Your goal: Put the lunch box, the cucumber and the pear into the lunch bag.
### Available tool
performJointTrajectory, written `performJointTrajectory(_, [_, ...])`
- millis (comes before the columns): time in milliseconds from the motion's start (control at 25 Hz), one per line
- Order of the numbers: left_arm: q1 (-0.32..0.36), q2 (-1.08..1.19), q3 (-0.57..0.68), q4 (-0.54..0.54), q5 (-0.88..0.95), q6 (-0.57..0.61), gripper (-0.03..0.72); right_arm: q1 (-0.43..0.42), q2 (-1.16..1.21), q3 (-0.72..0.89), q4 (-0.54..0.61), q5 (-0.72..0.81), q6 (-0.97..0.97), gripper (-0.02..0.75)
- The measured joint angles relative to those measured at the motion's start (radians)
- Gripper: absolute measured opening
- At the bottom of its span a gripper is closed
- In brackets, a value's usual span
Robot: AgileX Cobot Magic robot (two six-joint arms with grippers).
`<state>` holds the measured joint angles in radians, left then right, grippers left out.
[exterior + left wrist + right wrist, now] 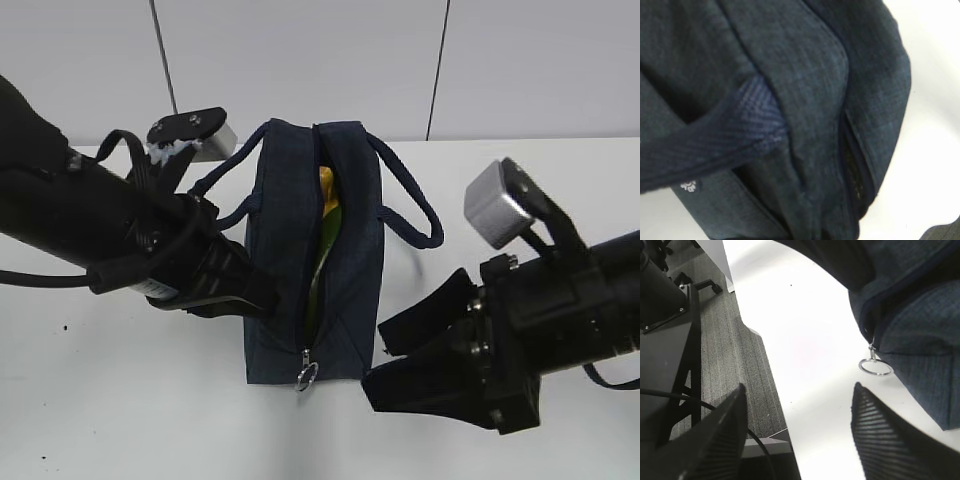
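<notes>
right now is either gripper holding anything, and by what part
The left gripper is shut against the left side of the lunch bag, apparently pinching its fabric; the exact hold is hidden. The right gripper is open near the ring pull, holding nothing.

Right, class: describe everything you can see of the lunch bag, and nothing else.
The lunch bag is a boxy dark navy bag of woven-looking fabric, standing upright on the white table. Two looped strap handles hang to either side. Its top zipper is open, showing yellow and green inside, and the metal ring pull hangs at the near end. The shut left tool presses against its side; the open right tool hovers nearby, not touching.
</notes>
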<state>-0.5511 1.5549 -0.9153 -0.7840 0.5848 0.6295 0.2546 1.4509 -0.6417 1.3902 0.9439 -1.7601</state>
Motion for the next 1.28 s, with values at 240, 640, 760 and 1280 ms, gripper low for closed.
performJointTrajectory(240, [0.000,0.000,0.000,0.000,0.000,0.000,-0.010,0.000,0.157,0.011,0.164,0.001,-0.233,0.503])
performJointTrajectory(640, [0.000,0.000,0.000,0.000,0.000,0.000,-0.010,0.000,0.345,0.011,0.295,0.031,-0.459,0.500])
performJointTrajectory(760, [0.000,0.000,0.000,0.000,0.000,0.000,-0.011,0.000,0.377,0.011,0.324,0.065,-0.492,0.484])
performJointTrajectory(1280, [0.000,0.000,0.000,-0.021,-0.001,0.000,-0.011,0.005,0.429,-0.022,0.380,0.074,-0.547,0.471])
